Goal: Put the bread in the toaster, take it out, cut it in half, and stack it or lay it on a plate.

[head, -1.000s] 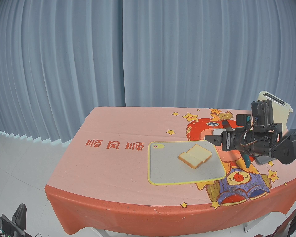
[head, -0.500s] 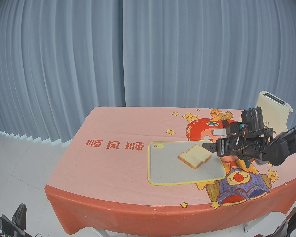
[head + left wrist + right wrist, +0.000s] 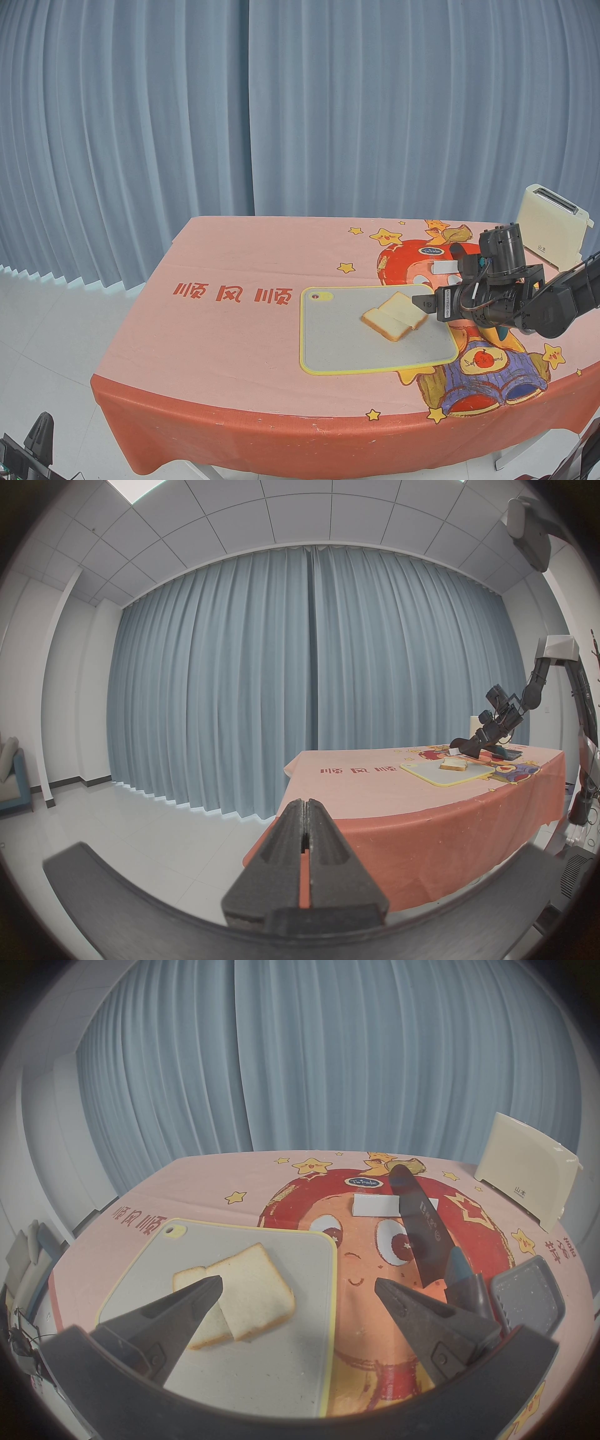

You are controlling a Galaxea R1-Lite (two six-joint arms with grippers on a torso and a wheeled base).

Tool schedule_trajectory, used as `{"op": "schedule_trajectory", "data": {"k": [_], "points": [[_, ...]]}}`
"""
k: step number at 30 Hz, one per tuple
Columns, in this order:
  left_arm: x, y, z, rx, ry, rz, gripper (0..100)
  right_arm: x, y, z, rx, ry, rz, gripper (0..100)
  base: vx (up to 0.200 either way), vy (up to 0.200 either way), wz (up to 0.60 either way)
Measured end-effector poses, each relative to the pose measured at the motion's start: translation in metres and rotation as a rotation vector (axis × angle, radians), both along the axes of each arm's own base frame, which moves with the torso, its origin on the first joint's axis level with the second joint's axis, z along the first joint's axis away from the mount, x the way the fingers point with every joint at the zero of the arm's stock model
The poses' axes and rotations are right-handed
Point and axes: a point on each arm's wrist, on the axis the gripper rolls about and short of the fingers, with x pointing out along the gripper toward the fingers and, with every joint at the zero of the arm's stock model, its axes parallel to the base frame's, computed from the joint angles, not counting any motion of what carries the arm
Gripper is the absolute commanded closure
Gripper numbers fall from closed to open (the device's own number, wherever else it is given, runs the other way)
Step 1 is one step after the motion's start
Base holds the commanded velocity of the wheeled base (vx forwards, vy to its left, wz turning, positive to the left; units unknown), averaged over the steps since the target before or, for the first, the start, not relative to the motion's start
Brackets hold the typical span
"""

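A: Location of the two pale square bread slices (image 3: pixel 395 315)?
B: Lying flat on the grey plastic cutting board with the yellow rim (image 3: pixel 350 353), toward its far right part, one slice overlapping the other.
A: State of the right hand (image 3: pixel 421 304)?
B: Spread wide, holding nothing. Poised low at the board's right edge, just beside the upper slice. From the wrist camera: one finger (image 3: pixel 181 1316) in front of the slices, the other (image 3: pixel 425 1329) over the cloth beside the board. Contact with the bread: cannot tell.
A: Left hand (image 3: pixel 304 817)?
B: Pressed together, holding nothing. Down low over the white floor, well apart from the bench (image 3: pixel 237 350).
A: Anything else on top?
B: Cream slot toaster (image 3: pixel 553 228) upright at the far right corner, well apart from the board. Dark-bladed knife with teal handle (image 3: pixel 422 1229) lying flat between board and toaster. Small dark grey square plate (image 3: pixel 528 1294) just beside the handle. Small white card (image 3: pixel 375 1205) against the blade's far part. Salmon cloth with cartoon print over the bench, blue-grey curtain (image 3: pixel 250 106) behind.
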Motion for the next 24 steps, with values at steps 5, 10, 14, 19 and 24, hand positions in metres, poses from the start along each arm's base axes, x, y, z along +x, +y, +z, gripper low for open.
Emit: {"op": "schedule_trajectory", "data": {"k": [5,10,14,19,24], "points": [[0.000,0.000,0.000,0.000,0.000,0.000,100,0.000,0.000,-0.001,-0.004,0.002,-0.003,0,0.000,0.000,0.00],[0.000,0.000,0.000,0.000,0.000,0.001,100,0.003,0.000,-0.004,-0.019,0.006,-0.023,0,0.000,0.000,0.00],[0.000,0.000,0.000,0.000,0.000,0.000,100,0.004,0.000,-0.008,-0.024,0.016,-0.025,0,0.000,0.000,0.00],[0.000,0.000,0.000,0.000,0.000,0.000,100,0.006,0.000,-0.009,-0.029,0.017,-0.036,0,0.000,0.000,0.00],[0.000,0.000,0.000,0.000,0.000,0.000,100,0.010,-0.001,-0.013,-0.054,0.015,-0.070,0,0.000,0.000,0.00]]}}
